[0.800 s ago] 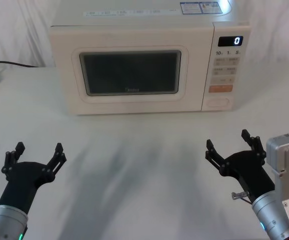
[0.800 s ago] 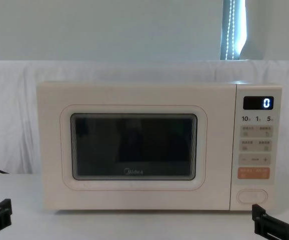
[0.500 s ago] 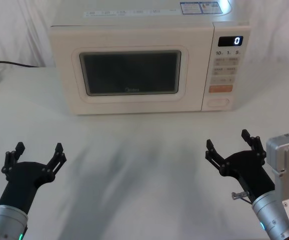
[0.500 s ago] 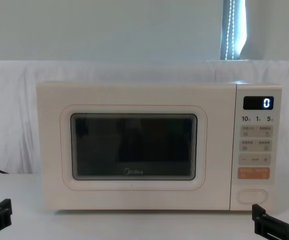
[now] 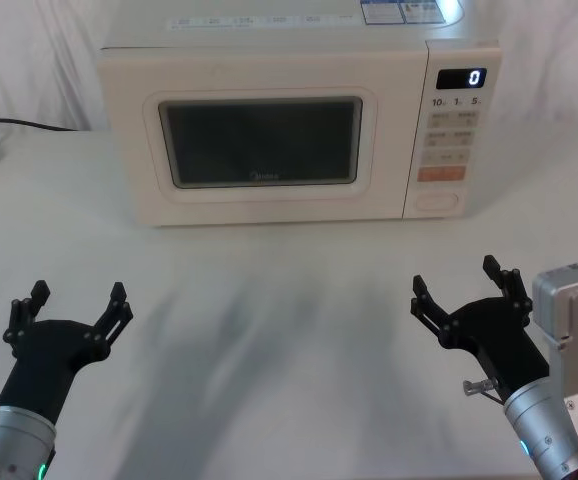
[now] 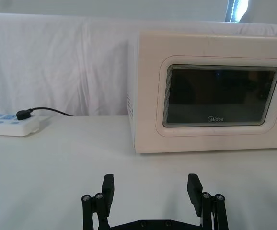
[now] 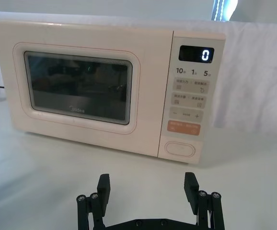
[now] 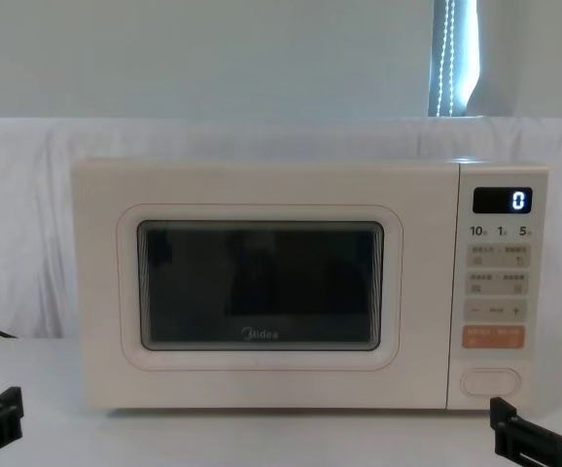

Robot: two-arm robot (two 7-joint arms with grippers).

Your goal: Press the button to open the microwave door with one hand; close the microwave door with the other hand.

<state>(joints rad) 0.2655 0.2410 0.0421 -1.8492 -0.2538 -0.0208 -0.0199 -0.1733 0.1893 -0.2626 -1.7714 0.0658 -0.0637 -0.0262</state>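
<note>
A cream microwave stands at the back of the table. Its microwave door (image 5: 266,150) (image 8: 260,289) (image 7: 76,88) (image 6: 222,96) is flush and closed, with a dark window and a Midea logo. The pill-shaped button (image 5: 436,203) (image 8: 490,381) (image 7: 180,149) sits at the bottom of the control panel, under the orange key. My left gripper (image 5: 75,309) (image 6: 151,188) hovers open near the table's front left. My right gripper (image 5: 462,284) (image 7: 144,187) is open at the front right, well short of the button. Neither holds anything.
A white power strip (image 6: 9,126) with a black cable (image 5: 9,127) lies at the far left of the white table (image 5: 289,290). The display (image 5: 461,79) reads 0. A white cloth backdrop hangs behind the microwave.
</note>
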